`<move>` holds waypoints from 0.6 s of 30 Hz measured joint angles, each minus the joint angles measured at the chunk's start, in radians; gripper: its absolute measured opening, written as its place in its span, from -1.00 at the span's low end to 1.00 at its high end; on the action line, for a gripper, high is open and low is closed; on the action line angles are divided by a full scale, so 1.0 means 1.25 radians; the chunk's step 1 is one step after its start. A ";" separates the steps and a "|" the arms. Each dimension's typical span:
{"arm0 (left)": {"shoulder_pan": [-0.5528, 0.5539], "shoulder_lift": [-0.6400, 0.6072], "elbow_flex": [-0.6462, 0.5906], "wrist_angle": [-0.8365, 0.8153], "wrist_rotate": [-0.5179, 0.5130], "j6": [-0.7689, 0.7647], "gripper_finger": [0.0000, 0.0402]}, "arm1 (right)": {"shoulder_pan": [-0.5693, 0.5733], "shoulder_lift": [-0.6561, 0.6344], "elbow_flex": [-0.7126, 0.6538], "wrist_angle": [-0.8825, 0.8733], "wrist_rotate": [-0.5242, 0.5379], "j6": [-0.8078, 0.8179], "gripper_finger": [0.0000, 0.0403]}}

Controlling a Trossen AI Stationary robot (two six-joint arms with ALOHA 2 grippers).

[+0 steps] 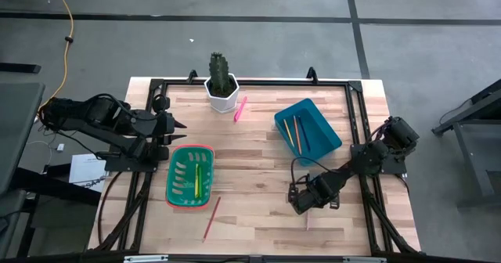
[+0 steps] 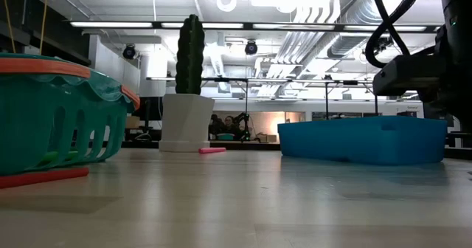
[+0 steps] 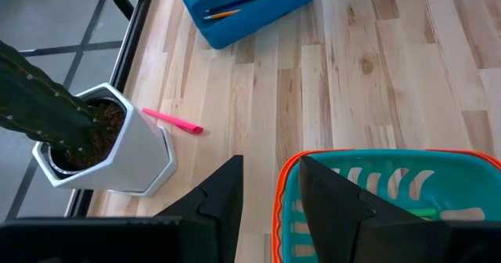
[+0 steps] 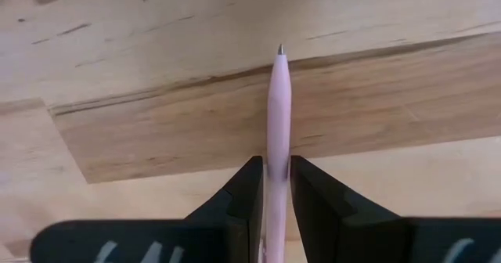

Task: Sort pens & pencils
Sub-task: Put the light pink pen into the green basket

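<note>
Straddling a pale salmon pencil low over the counter, your right gripper is still part open around its shaft near the front edge. Your left gripper waits released beside the green basket, which holds pens. Other pencils lie in the blue bin; a hot-pink pen rests just beside the cactus pot.

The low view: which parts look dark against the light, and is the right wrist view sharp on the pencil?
Low view: bright ceiling lamps behind leave the cactus and the right gripper as dark silhouettes; the green basket stays readable. Right wrist view: the pale pencil is sharp to its tip and evenly lit between the jaws.
</note>
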 joint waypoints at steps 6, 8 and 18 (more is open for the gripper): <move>0.000 0.000 0.000 0.000 0.000 0.000 -0.44 | -0.004 0.000 -0.014 0.027 -0.002 0.001 -0.71; 0.000 0.000 0.000 -0.001 0.000 0.000 -0.44 | -0.005 0.000 -0.014 0.027 0.001 0.000 -0.71; 0.000 0.000 0.000 0.000 0.000 0.000 -0.44 | -0.005 0.000 -0.014 0.026 0.008 -0.004 -0.71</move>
